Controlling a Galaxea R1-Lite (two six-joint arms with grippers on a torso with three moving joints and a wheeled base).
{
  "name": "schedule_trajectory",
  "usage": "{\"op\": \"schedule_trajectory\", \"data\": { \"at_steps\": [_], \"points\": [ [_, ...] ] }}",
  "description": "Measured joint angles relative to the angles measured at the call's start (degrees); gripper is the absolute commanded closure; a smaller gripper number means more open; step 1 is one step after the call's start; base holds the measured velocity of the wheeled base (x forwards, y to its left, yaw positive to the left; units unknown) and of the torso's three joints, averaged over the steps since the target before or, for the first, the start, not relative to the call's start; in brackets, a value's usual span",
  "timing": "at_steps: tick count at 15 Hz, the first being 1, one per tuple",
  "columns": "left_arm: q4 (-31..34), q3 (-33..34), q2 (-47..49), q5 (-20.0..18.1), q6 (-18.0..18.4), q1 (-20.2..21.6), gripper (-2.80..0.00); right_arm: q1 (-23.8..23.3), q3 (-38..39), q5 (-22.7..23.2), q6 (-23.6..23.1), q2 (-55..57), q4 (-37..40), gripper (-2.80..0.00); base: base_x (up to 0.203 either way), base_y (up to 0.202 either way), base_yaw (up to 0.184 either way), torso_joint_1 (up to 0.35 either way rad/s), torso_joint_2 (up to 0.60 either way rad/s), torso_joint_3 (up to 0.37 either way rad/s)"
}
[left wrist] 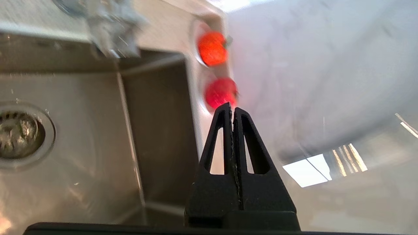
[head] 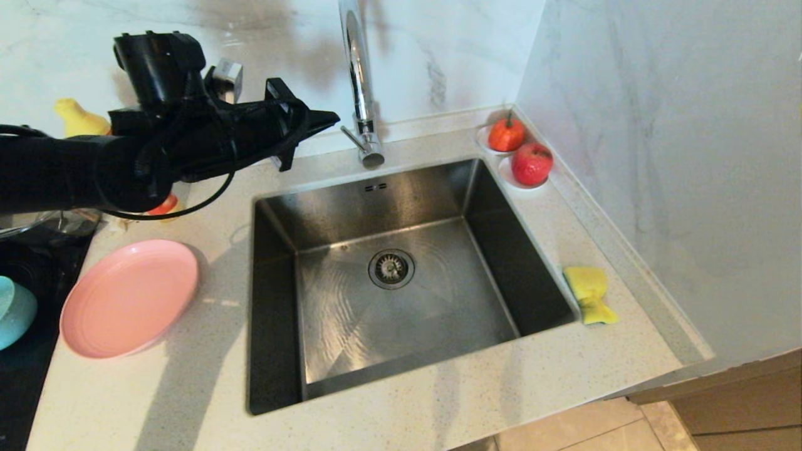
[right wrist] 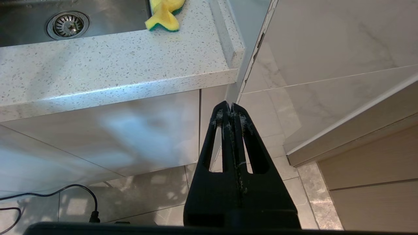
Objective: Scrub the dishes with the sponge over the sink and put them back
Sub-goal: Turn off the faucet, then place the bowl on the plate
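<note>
A pink plate (head: 128,297) lies on the counter left of the steel sink (head: 401,275), and a teal bowl (head: 14,311) sits at the far left edge. The yellow sponge (head: 591,294) (right wrist: 164,14) rests on the counter to the right of the sink. My left gripper (head: 332,117) (left wrist: 232,108) is shut and empty, held high above the counter by the sink's back left corner, pointing toward the tap (head: 360,81). My right gripper (right wrist: 231,106) hangs shut and empty above counter height, just past the front edge, out of the head view.
Two red fruits (head: 531,163) (left wrist: 220,93) on small white dishes sit in the back right corner by the marble wall. A yellow object (head: 78,118) stands behind the left arm. A dark hob (head: 25,263) lies at the far left. The sink drain (head: 391,268) is in the basin's middle.
</note>
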Motion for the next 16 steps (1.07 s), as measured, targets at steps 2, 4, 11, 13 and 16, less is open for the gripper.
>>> {"op": "schedule_trajectory", "data": {
  "at_steps": [2,4,11,13,16],
  "points": [
    [1.1,6.7,-7.3,0.1,3.2,-0.3,0.0,0.0,0.0,0.0,0.0,0.0,0.0,0.0,0.0,0.0,0.0,0.0,0.0,0.0],
    [4.3,12.6,-15.3,1.4,8.1,-0.3,0.0,0.0,0.0,0.0,0.0,0.0,0.0,0.0,0.0,0.0,0.0,0.0,0.0,0.0],
    [15.7,27.8,-37.7,33.8,33.6,0.2,0.0,0.0,0.0,0.0,0.0,0.0,0.0,0.0,0.0,0.0,0.0,0.0,0.0,0.0],
    [18.3,29.7,-41.4,45.4,38.6,0.3,0.0,0.0,0.0,0.0,0.0,0.0,0.0,0.0,0.0,0.0,0.0,0.0,0.0,0.0],
    [21.2,30.8,-47.2,59.1,50.2,0.8,0.0,0.0,0.0,0.0,0.0,0.0,0.0,0.0,0.0,0.0,0.0,0.0,0.0,0.0]
  ]
}}
